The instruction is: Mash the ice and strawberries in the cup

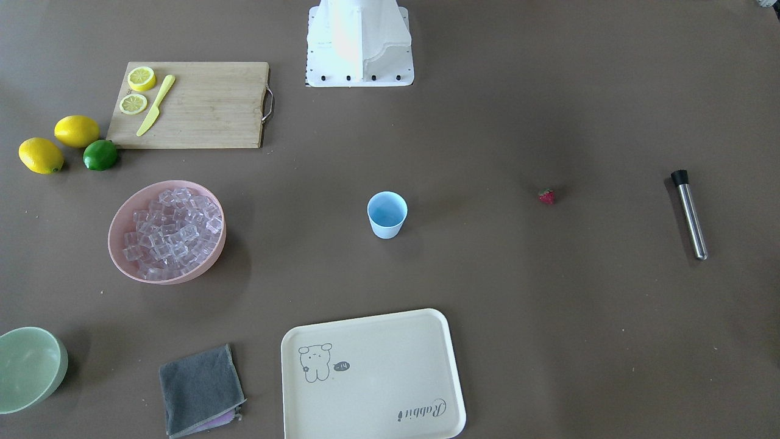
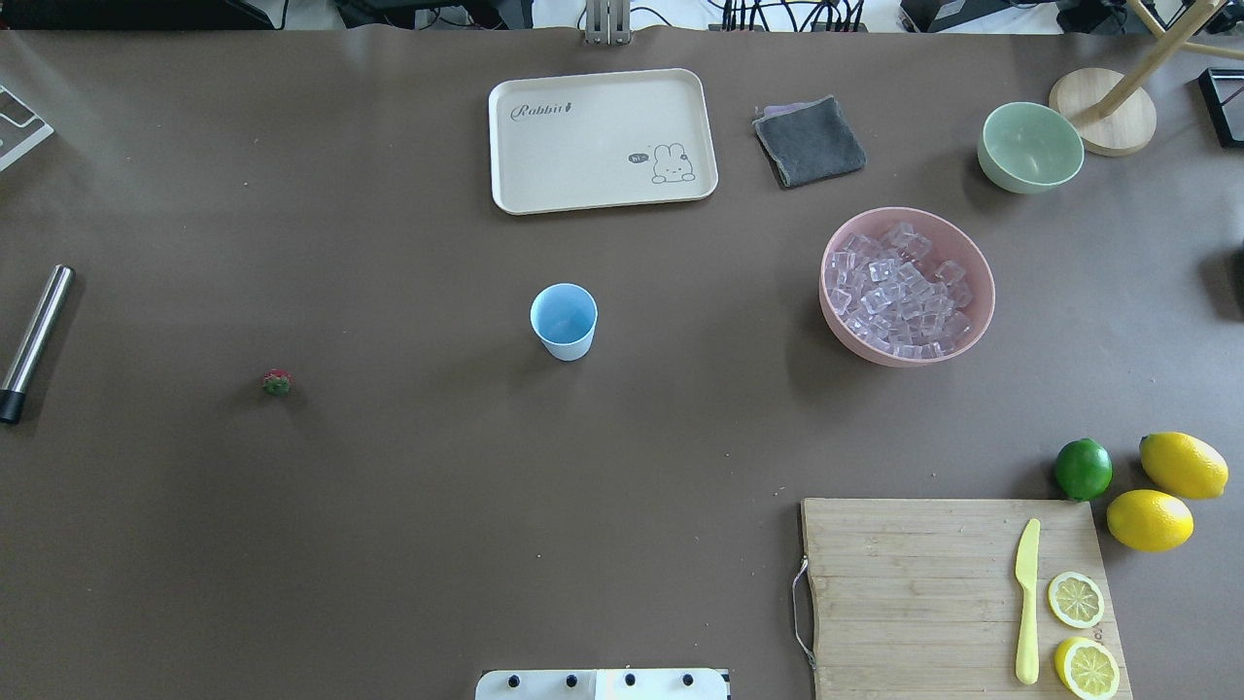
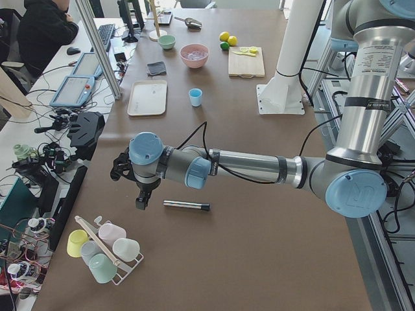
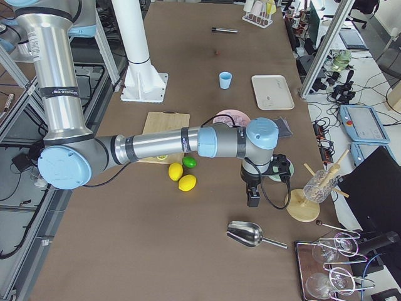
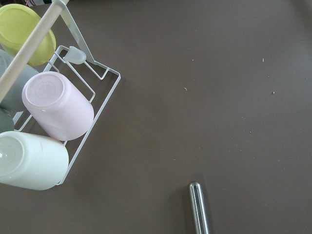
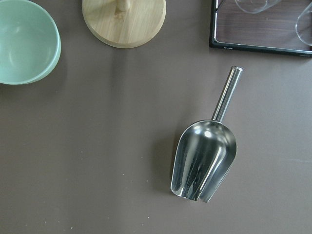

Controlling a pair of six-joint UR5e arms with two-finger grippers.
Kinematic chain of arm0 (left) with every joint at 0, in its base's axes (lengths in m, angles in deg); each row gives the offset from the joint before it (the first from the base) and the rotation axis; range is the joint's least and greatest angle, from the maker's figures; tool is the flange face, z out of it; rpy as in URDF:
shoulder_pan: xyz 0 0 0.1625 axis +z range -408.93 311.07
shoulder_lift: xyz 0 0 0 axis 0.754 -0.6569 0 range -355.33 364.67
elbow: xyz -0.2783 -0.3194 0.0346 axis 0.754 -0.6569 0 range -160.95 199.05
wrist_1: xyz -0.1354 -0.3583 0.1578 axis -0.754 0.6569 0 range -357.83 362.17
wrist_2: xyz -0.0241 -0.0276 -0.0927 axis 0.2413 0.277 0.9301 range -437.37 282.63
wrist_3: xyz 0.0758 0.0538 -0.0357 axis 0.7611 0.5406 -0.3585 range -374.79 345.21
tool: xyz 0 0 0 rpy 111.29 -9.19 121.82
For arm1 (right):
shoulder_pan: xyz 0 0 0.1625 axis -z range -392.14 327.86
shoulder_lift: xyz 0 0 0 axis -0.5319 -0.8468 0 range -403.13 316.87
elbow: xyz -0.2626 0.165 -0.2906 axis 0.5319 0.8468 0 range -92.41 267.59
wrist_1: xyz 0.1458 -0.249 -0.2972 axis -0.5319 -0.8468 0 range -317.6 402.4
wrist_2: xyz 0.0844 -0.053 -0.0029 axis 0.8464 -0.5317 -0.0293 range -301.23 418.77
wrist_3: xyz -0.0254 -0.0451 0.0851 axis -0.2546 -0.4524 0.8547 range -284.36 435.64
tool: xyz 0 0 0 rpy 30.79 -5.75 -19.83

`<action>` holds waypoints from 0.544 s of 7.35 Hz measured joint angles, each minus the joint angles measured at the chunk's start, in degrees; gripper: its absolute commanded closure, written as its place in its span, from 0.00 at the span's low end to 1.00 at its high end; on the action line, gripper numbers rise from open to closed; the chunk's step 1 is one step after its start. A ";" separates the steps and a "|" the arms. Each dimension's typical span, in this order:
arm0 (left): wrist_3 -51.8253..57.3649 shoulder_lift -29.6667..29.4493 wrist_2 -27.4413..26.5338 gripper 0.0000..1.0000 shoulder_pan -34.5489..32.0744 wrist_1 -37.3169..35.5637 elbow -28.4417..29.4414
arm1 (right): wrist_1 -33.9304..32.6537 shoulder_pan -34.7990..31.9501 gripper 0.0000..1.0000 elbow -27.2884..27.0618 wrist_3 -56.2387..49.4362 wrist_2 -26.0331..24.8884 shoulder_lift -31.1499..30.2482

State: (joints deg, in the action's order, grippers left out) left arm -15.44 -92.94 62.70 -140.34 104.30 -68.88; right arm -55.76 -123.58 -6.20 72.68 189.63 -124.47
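With strawberry (image 1: 546,196) and ice (image 1: 170,235) well off on opposite sides of the empty cup (image 1: 387,213), you risked cubes spilling in transit; whether the left gripper (image 3: 141,202) or right gripper (image 4: 253,197) had fingers apart, you couldn't tell.

Seen from the robot's side, the cup (image 2: 564,321) stands mid-worktop (image 2: 389,535). The strawberry (image 2: 277,382) lies to the cup's left, slightly nearer the robot, and the metal rod (image 2: 34,340) lies farther left. Beyond the cup sits the tray (image 2: 583,160). To the cup's right is the bowl (image 2: 984,311) holding the ice (image 2: 899,292), with the cloth (image 2: 810,141) and a second bowl (image 2: 1030,146) farther back. Right of the cup and nearer the robot lies the cutting board (image 2: 914,583), which carries a knife (image 2: 1027,603) and lemon slices (image 2: 1075,599). A lime (image 2: 1083,469) and lemons (image 2: 1183,464) lie beside it.
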 measured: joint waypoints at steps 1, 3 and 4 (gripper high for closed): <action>-0.02 0.03 -0.02 0.02 0.00 0.00 -0.05 | 0.22 1.77 0.06 -1.63 1.13 0.14 0.11; 0.04 0.06 0.02 0.02 0.00 0.02 -0.15 | 0.75 6.26 0.00 -6.07 5.73 0.27 0.50; 0.10 0.08 0.03 0.02 0.00 0.06 -0.15 | 1.20 8.76 0.00 -7.99 6.61 0.19 0.63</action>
State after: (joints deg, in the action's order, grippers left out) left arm -15.34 -92.86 62.72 -140.34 104.35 -69.02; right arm -54.57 -114.82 -14.19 79.29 189.82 -123.84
